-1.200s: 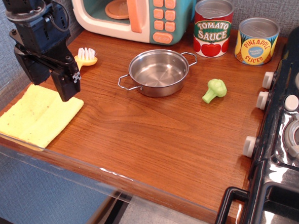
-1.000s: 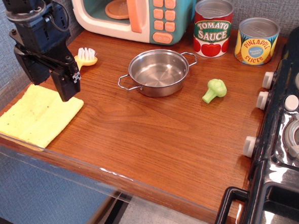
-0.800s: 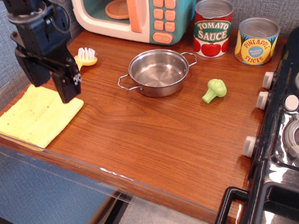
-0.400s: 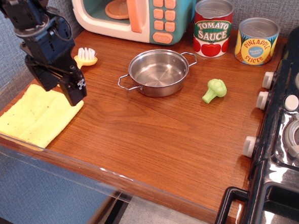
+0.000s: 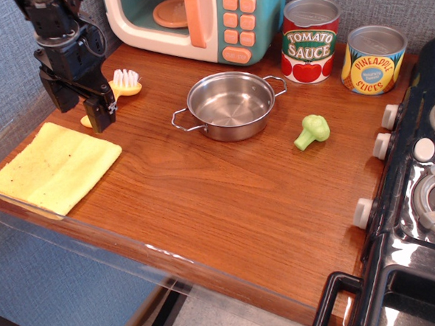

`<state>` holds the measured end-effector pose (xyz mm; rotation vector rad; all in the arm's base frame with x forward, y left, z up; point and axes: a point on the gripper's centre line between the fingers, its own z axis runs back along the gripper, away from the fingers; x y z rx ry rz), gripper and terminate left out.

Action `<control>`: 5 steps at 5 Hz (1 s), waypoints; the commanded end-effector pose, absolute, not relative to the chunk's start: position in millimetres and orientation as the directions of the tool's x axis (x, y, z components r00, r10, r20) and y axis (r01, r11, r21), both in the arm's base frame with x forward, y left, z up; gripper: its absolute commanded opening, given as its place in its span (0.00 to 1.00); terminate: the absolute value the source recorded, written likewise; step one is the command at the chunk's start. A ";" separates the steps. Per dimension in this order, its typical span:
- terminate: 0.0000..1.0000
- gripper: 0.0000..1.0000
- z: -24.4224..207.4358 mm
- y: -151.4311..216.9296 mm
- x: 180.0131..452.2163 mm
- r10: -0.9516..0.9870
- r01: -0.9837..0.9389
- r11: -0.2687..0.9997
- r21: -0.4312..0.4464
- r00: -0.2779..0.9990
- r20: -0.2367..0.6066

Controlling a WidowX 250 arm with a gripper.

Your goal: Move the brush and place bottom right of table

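Note:
The yellow brush [image 5: 125, 84] lies at the back left of the reddish-brown table [image 5: 227, 192], its white bristles pointing up. Most of its handle is hidden behind my gripper; a bit of the yellow end shows at the left. My black gripper [image 5: 81, 108] hangs over the handle, fingers pointing down and apart, one on each side of it. It holds nothing that I can see.
A yellow cloth [image 5: 51, 167] lies at the front left. A steel pot [image 5: 230, 105] stands mid-table, green toy broccoli [image 5: 311, 131] to its right. A toy microwave [image 5: 198, 20] and two cans [image 5: 310, 39] line the back. A black toy stove [image 5: 419, 195] fills the right side.
My gripper has moved from over the cloth's far corner back and down toward the brush handle. The brush and other things have not moved.

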<state>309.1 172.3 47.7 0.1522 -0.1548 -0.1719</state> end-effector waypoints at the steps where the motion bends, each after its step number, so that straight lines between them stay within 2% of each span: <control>1: 0.00 1.00 52.0 198.0 345.0 -0.067 0.038 0.980 0.197 0.988 0.142; 2: 0.00 1.00 44.1 200.7 362.0 0.001 -0.025 0.982 0.186 0.992 0.129; 3: 0.00 1.00 35.9 206.3 372.3 0.081 -0.100 0.986 0.131 0.987 0.141; 4: 0.00 1.00 27.4 208.7 378.2 0.105 -0.120 0.985 0.124 0.987 0.124; 5: 0.00 0.00 19.3 208.7 374.8 0.119 -0.131 0.982 0.134 0.988 0.095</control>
